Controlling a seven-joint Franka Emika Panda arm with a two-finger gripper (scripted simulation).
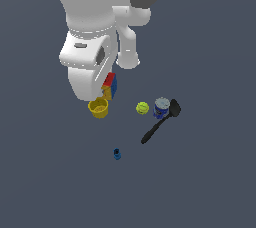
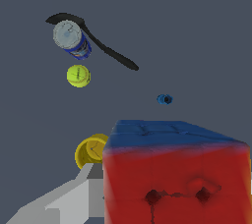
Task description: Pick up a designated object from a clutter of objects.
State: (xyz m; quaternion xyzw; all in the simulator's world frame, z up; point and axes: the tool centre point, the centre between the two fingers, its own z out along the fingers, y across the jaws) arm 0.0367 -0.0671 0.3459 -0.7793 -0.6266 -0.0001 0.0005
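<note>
So the claw (image 2: pixel 147 188) is clamped on the cube (image 1: pixel 110 86), or at least it looks that way: in the wrist view the cube's red face fills most of the near frame with the blue face on top, and a grey finger (image 2: pixel 74 196) sits right against its side. The other finger is hidden off the edge, so I can't see both pads, but the cube sits squarely up against the camera. In the exterior view the cube peeks out from under the big white arm (image 1: pixel 92 47), showing red, blue and a bit of yellow, and the claw itself is hidden behind the arm's body there.

Just below the cube in the exterior view is the yellow cup (image 1: pixel 98 107), upright with its mouth open to the top. Whether cube and cup touch I can't tell, they overlap in the picture.

Further toward the exterior view's right is the yellow-green ball (image 1: pixel 142 107), then the blue can (image 1: pixel 161 107) just beside it, standing upright with a silver top. The black spatula (image 1: pixel 161 121) lies on the surface (image 1: pixel 210 172) with its blade right by the can and its handle running down toward the exterior view's left. Well apart from all that, lower down, sits a tiny blue cylinder (image 1: pixel 117 154) on its own.
</note>
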